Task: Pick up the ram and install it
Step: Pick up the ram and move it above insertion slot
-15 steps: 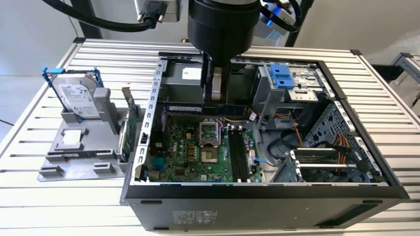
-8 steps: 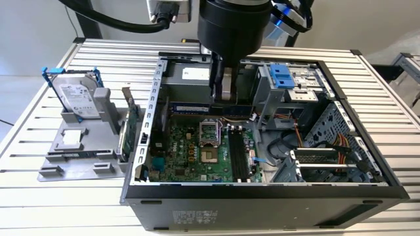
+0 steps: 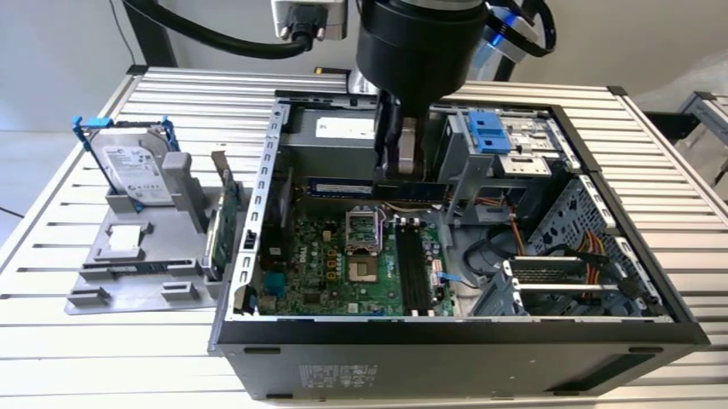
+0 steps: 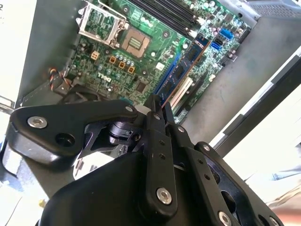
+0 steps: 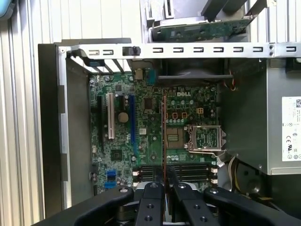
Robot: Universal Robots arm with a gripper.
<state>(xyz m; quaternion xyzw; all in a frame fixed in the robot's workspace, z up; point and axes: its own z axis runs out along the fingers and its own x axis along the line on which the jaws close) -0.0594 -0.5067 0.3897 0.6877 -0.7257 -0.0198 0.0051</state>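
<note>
**Ram gripped over the open case**

The black fingers (image 5: 153,197) cover the middle of the ram (image 3: 341,188), and in the first wrist view it is edge-on, a thin orange line. The gripper (image 3: 407,170) is pinched narrow on it. The ram is a slim blue-green stick with dark chips, held level above the green motherboard (image 3: 330,256) inside the grey metal computer case (image 3: 455,334).

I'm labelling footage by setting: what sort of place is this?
Probably a robotics lab bench for computer assembly: an open computer case on a slotted aluminium table, the gripper holding the ram over the motherboard, a hard drive beside it.
</note>
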